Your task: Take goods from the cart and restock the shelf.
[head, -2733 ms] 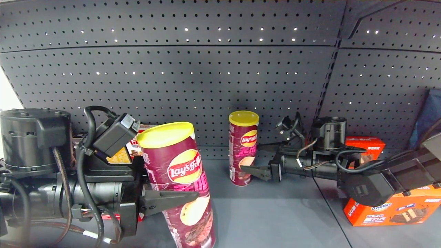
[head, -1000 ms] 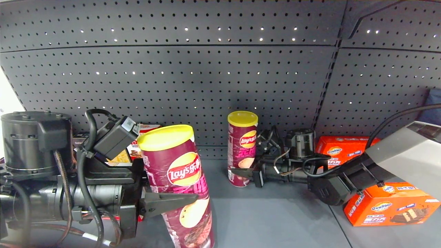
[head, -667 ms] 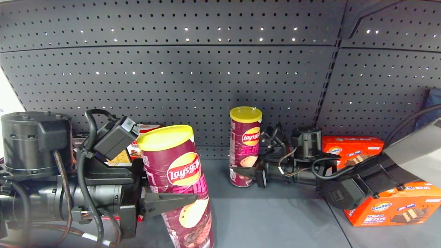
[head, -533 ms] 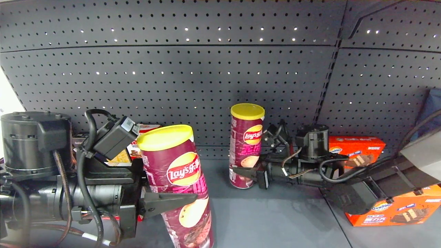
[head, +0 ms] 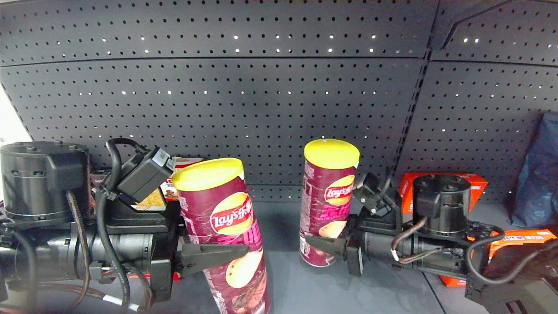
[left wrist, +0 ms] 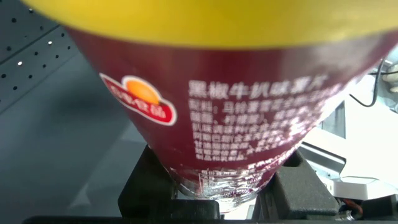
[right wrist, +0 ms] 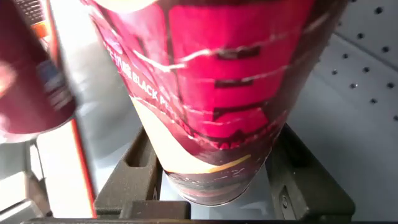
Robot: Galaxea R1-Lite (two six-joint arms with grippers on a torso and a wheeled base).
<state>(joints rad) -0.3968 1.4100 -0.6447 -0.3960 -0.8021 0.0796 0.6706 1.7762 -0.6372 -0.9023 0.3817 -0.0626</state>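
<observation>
Both cans are over the shelf (head: pixel 283 285), and neither is released.

My left gripper (head: pixel 226 257) is clamped round the lower body of the left can (head: pixel 220 218), which leans near the shelf's front edge. My right gripper (head: pixel 322 239) grips the right can (head: pixel 330 196), nearly upright at mid-shelf, though I cannot tell whether its base is touching. I judge the placing to be half done, with setting down, letting go and backing out left to do. I count two chip cans, one snack box (head: pixel 183 162) behind my left arm, a rear orange box (head: pixel 406 189), a front orange box (head: pixel 521 236) and one blue bag (head: pixel 537 183).
</observation>
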